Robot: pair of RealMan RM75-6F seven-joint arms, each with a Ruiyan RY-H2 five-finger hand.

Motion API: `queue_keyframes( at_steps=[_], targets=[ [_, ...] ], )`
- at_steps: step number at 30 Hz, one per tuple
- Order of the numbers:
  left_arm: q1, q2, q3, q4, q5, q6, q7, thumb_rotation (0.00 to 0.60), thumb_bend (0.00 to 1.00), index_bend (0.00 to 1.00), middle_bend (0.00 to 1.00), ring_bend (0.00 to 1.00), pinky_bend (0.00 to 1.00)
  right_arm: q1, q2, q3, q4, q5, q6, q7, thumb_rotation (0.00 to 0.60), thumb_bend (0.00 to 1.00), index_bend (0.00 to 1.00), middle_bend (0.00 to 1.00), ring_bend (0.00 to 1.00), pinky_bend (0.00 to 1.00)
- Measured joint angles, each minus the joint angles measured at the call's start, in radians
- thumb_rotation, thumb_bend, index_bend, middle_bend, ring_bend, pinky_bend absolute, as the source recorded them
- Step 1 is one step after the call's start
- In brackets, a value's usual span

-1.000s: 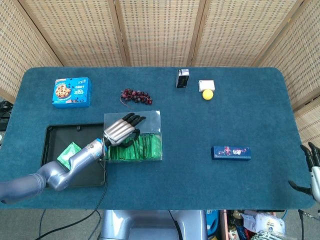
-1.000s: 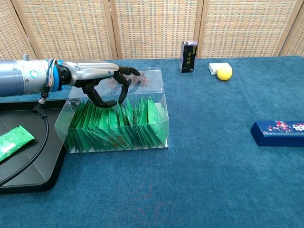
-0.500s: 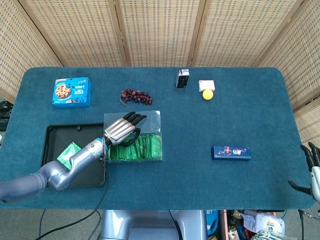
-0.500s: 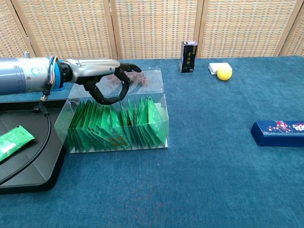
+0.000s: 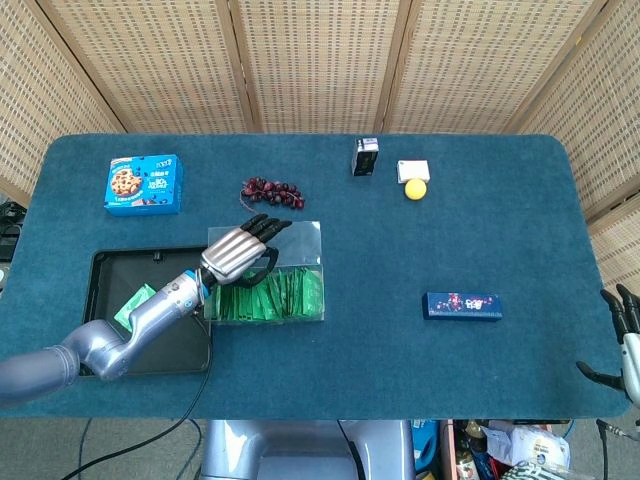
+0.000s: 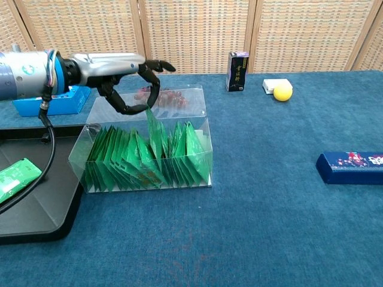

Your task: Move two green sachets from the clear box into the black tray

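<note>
The clear box (image 5: 304, 236) (image 6: 197, 96) holds a row of upright green sachets (image 5: 283, 298) (image 6: 128, 168). My left hand (image 5: 238, 252) (image 6: 123, 75) hovers over the box's left half and pinches the top of one green sachet (image 6: 154, 130), which stands higher than the row and is still partly in the box. The black tray (image 5: 105, 262) (image 6: 36, 224) lies left of the box with one green sachet (image 5: 134, 306) (image 6: 17, 177) flat in it. My right hand (image 5: 624, 340) hangs past the table's front right corner, fingers apart, empty.
A blue cookie box (image 5: 144, 184) lies at the back left, and dark grapes (image 5: 272, 191) sit just behind the clear box. A small dark carton (image 5: 366, 157), a white packet (image 5: 412, 169) and a yellow ball (image 5: 415, 189) stand at the back. A dark blue box (image 5: 462, 305) lies right.
My left hand has risen, drawing one sachet up out of the row. The right hand has not moved.
</note>
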Motion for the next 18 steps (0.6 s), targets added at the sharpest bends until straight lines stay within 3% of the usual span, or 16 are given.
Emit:
queue_keyframes(
  at_steps=[18],
  targets=[
    [0.073,0.229,-0.046,-0.190,0.009,0.124,-0.090,0.600,0.54,0.68,0.00,0.00,0.00,-0.006,0.004,-0.008,-0.021,-0.028,0.024,-0.012,0.600,0.00,0.00,0.00,0.00,0.00]
  ],
)
